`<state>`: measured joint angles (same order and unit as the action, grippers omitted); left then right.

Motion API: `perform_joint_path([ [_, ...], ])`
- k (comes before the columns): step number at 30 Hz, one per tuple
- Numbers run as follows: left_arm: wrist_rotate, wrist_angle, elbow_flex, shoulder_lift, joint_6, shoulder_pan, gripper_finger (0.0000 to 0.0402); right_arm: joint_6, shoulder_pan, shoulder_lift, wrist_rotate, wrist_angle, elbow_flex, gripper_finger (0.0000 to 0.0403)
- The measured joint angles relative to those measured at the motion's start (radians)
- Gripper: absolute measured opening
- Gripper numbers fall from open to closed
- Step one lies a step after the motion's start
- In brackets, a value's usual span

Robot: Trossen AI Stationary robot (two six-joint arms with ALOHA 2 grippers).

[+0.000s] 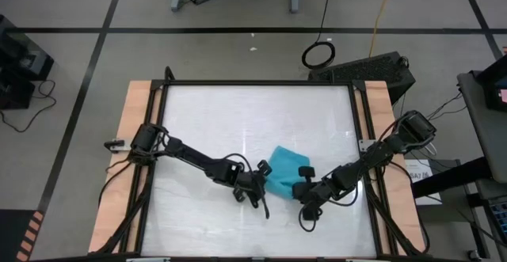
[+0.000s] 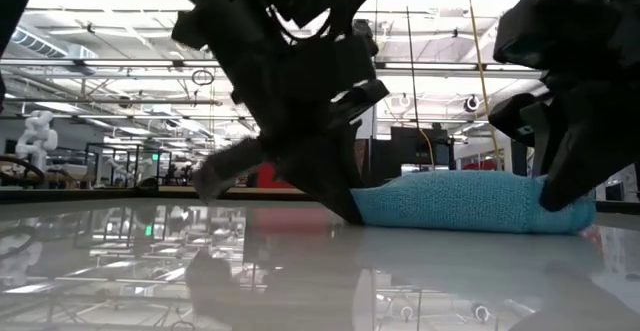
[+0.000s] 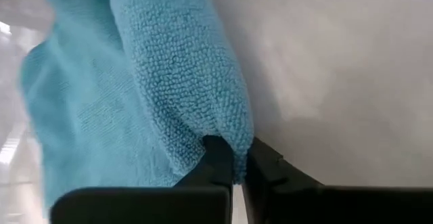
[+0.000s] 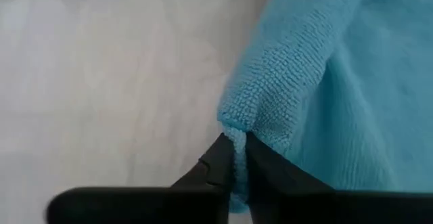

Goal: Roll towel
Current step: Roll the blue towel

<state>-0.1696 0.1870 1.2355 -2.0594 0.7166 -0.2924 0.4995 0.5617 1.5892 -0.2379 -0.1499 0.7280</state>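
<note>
Low and centre in the high view, the left gripper (image 1: 264,184) and right gripper (image 1: 305,186) each pinch the towel (image 1: 283,167), so rolling evenly likely needs matched, level motion.

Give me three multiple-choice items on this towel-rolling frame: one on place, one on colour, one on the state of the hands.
1. Where is the towel?
A. Between the two hands on the table
B. On the floor
C. Draped over the left arm

2. What colour is the towel?
A. Red
B. Turquoise blue
C. White

3. How do the hands stand?
A. Both open, clear of the towel
B. Only the right grips it
C. Each pinches a towel edge

Key: 1 A, the high view shows it on the table between the left hand and right hand. 2 B, plain in every view. 3 C, both wrist views show fingers closed on cloth.
</note>
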Motion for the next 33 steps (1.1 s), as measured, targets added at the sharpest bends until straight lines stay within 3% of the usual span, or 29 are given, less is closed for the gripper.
perform_joint_path([
  [5, 0.167, 0.146, 0.077, 0.0, -0.179, 0.004, 0.0009, -0.097, 0.018, -0.028, -0.02, -0.05, 0.0, 0.0105],
  [9, 0.362, 0.208, 0.126, -0.005, -0.325, 0.021, 0.0008, -0.137, 0.055, -0.066, -0.144, -0.118, 0.0, 0.0189],
  [12, 0.47, 0.205, 0.137, -0.007, -0.412, 0.043, 0.0007, -0.185, 0.107, -0.069, -0.261, -0.126, 0.0, 0.0226],
  [19, 0.678, 0.155, 0.141, -0.029, -0.613, 0.12, 0.0007, -0.333, 0.237, -0.056, -0.418, -0.008, 0.0, 0.0218],
  [26, 0.879, 0.04, 0.143, -0.115, -0.773, 0.172, 0.0007, -0.328, 0.313, -0.039, -0.444, 0.064, 0.0, 0.0202],
  [33, 0.94, -0.007, 0.149, -0.147, -0.835, 0.196, 0.0007, -0.372, 0.343, 0.072, -0.485, 0.185, 0.0, 0.0223],
])
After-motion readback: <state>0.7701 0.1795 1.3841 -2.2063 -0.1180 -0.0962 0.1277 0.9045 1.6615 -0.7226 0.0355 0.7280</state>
